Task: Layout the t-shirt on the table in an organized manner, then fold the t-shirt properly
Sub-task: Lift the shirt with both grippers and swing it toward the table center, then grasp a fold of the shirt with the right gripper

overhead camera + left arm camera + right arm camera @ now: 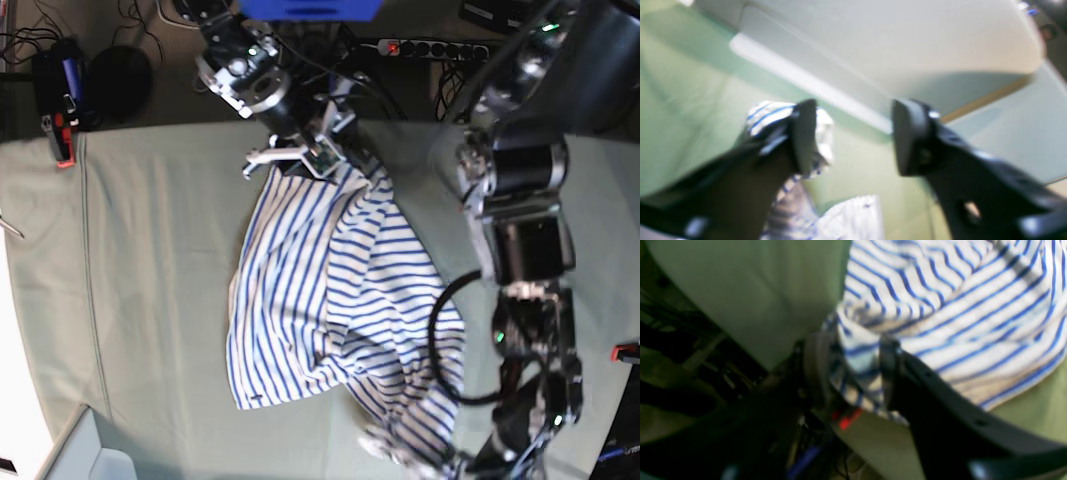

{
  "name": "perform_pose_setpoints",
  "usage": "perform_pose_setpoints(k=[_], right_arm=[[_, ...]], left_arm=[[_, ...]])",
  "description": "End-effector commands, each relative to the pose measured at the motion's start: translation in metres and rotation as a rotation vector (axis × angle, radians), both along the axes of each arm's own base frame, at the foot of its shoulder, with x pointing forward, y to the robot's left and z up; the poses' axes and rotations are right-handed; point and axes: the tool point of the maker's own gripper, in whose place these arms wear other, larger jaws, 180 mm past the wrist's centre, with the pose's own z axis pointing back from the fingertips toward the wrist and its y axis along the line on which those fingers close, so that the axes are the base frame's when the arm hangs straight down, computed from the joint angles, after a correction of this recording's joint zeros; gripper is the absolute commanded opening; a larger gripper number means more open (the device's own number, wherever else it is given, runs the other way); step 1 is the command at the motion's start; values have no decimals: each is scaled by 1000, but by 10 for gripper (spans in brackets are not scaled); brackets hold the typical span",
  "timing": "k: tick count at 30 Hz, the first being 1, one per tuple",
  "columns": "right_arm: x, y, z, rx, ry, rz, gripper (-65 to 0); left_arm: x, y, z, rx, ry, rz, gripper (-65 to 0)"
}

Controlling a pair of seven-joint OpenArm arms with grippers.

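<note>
The white, blue-striped t-shirt (320,300) lies crumpled on the grey-green table (150,260), stretched from the far edge to the near edge. My right gripper (322,155) is at the table's far edge, opening around a bunched edge of the shirt. The right wrist view shows the fabric (957,313) between that gripper's parted fingers. My left gripper (440,462) is over the shirt's near end. In the blurred left wrist view this gripper (855,136) is open with the table (683,110) and part of a pale box seen through its gap. Shirt fabric (773,115) bunches beside and behind its left finger (803,136).
A red clamp (625,352) is on the table's right edge, and another shows below the right gripper (848,420). Cables and a power strip (430,47) lie beyond the far edge. A pale box (90,450) is at the near left corner.
</note>
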Motion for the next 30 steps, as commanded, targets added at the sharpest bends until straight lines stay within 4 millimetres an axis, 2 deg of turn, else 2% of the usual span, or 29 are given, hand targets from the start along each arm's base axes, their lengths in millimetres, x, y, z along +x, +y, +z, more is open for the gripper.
perform_pose_setpoints(k=[1,4,7,10,14,19,22,25,30], right_arm=[[9,-3,19,38,-58,-22,-365],[20,-17,29,29,-95,-54,-364],[38,-31,36,14,-133,-91,-363],[63,-48,42,-6,-173,-132,-363],[95,-53,44,-24,-211,-137,-365],[142,-49,44,-38,-233,-130,-362],[170,-41,39,3,-201,-145,-357],[194,-39,27,23,-145,-150,-315],[234,-35,10,65,-38,-178,-256]], left_arm=[[3,13,33,16,-86,27,-238],[-13,43,17,29,-69,82,-218],[-42,79,-6,13,-52,169,-218],[-76,107,-42,8,9,242,-218],[-130,139,-94,16,113,333,-218],[-190,154,-155,34,268,379,-218],[-220,154,-177,58,334,378,-218],[-242,155,-188,81,375,377,-218],[-273,155,-190,130,406,371,-218]])
